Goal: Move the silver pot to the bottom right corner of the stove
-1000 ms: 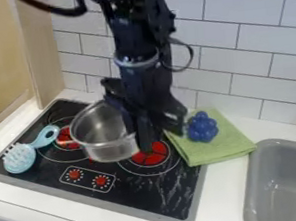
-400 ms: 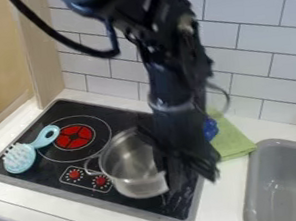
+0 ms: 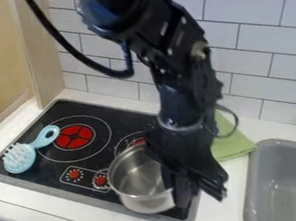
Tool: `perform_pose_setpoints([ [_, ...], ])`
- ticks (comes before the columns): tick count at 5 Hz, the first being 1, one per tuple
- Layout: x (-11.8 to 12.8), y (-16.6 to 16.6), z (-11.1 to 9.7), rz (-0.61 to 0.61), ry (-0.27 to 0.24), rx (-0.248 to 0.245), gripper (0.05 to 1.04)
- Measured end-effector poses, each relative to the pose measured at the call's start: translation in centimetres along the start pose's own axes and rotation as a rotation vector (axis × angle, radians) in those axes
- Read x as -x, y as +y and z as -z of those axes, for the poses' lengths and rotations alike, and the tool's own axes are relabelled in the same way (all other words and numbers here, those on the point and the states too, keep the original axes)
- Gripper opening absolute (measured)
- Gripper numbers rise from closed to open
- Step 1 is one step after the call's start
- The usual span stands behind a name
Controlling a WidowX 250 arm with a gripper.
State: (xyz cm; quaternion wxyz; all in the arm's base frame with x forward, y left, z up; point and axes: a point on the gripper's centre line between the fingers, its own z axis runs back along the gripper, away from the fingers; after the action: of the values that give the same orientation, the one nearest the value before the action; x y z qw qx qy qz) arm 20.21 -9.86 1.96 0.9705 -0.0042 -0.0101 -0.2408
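Note:
My gripper (image 3: 179,192) is low over the stove's lower right part, shut on the right side of the silver pot (image 3: 138,181). The pot is upright with its opening facing up, beside the right control knob and near the front edge of the black stove (image 3: 128,120). Its right rim is partly hidden behind the gripper. Whether its base touches the stovetop, I cannot tell.
A light blue brush (image 3: 21,157) lies on the stove's left side. The green cloth (image 3: 233,140) is behind and right of the arm, and a grey sink (image 3: 287,187) is at the right. Tiled wall stands behind.
The gripper and pot have come forward and to the right, from the stove's middle to its lower right part. The arm now covers nearly all of the blue item on the cloth.

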Motion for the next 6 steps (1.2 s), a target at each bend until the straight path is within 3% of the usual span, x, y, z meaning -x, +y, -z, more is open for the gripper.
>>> perform_pose_setpoints([
  [1,0.2,-0.4,0.4,0.0,-0.006,-0.011,0.079],
  [2,0.8,-0.3,1.2,-0.002,0.048,-0.018,0.243],
  [3,1.2,-0.2,1.3,-0.009,0.072,-0.021,0.508],
  [4,1.0,-0.5,1.1,0.025,0.077,-0.062,0.822],
  [5,1.1,-0.5,0.7,0.033,0.084,-0.052,1.022],
  [6,1.0,-0.6,-0.5,0.027,0.065,-0.023,1.007],
])
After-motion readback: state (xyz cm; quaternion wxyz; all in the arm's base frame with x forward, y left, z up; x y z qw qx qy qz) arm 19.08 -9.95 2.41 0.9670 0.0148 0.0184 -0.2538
